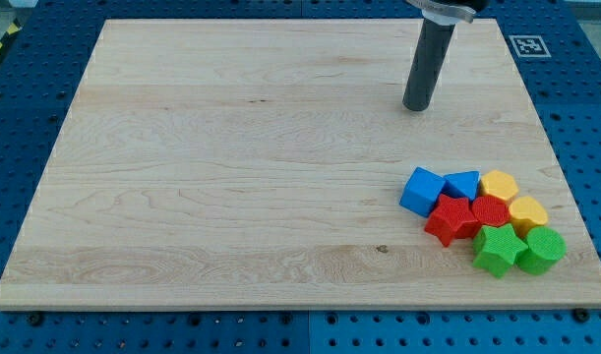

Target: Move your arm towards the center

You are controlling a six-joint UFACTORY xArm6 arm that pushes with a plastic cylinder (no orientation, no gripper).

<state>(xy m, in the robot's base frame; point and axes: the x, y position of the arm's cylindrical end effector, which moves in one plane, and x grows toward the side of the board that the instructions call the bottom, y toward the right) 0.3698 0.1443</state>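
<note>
In the camera view, my tip (415,107) holds nothing, being a bare rod resting on the wooden board (231,177) toward the view's top right, so the centre lies down and to the view's left, well apart from the block cluster.

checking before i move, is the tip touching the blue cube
Apart. The camera view shows my tip near the view's top, with bare wooden board plainly between it and the blue cube.

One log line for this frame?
my tip: upper right of board | blocks: clustered lower right, untouched | tip clear of blocks, right of centre
</note>
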